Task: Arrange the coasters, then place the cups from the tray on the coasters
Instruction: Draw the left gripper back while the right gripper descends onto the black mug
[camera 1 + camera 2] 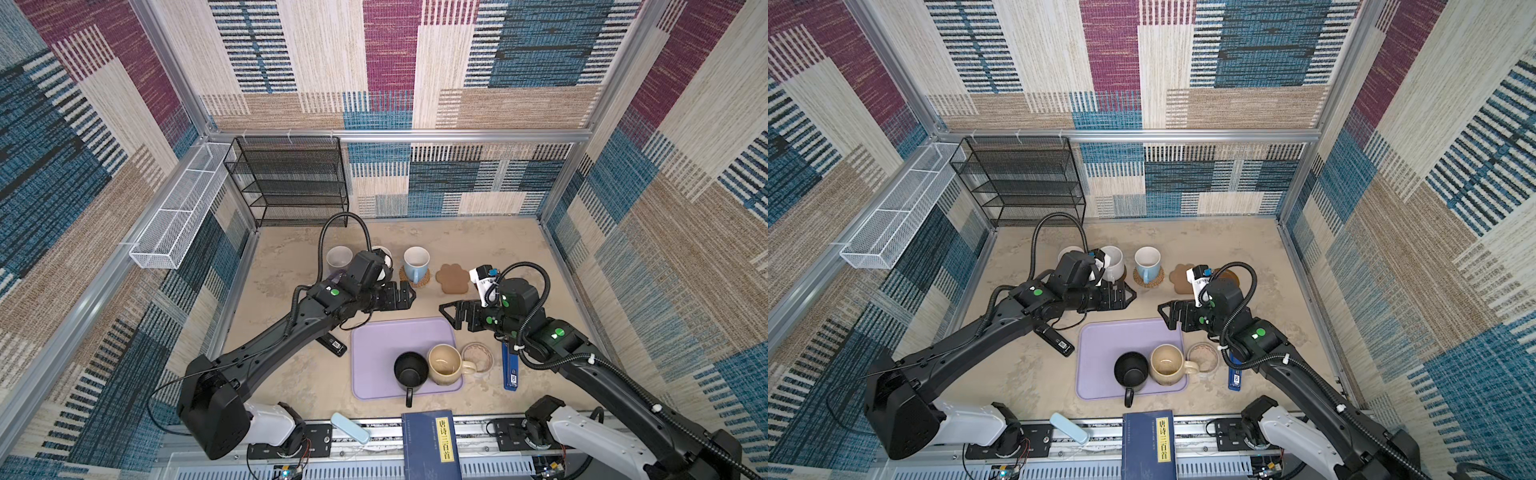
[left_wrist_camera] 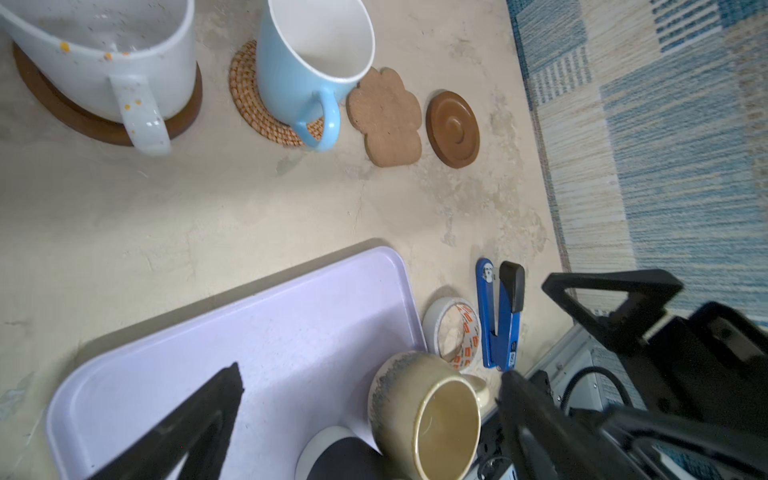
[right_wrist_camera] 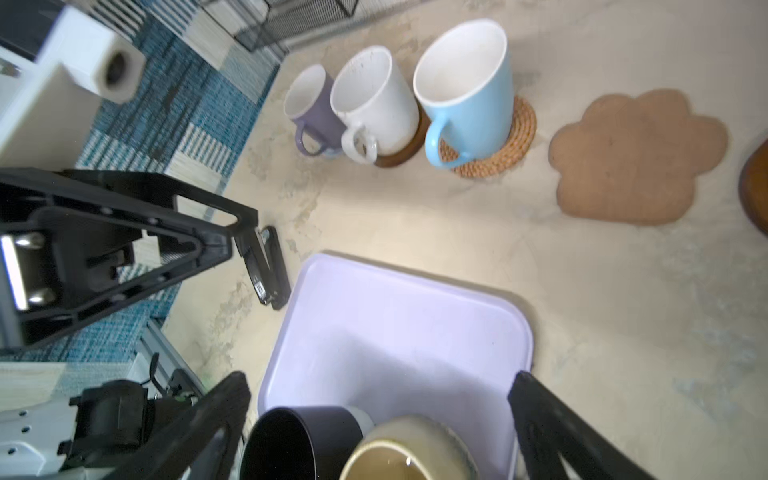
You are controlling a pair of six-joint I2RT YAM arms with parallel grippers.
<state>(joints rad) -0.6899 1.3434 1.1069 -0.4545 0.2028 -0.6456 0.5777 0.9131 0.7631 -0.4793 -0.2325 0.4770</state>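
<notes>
Left pincer (image 1: 410, 296) gapes (empty) near the lilac tray (image 1: 382, 345)

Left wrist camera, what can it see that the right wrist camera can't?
Only the left wrist view shows the blue stapler and the roll of tape beside it. Only the right wrist view shows the lavender mug, the black stapler and a bit of the black wire shelf. Both show the lilac tray, the light blue mug on its rattan coaster, the speckled white mug, the paw coaster and the cream mug.
</notes>
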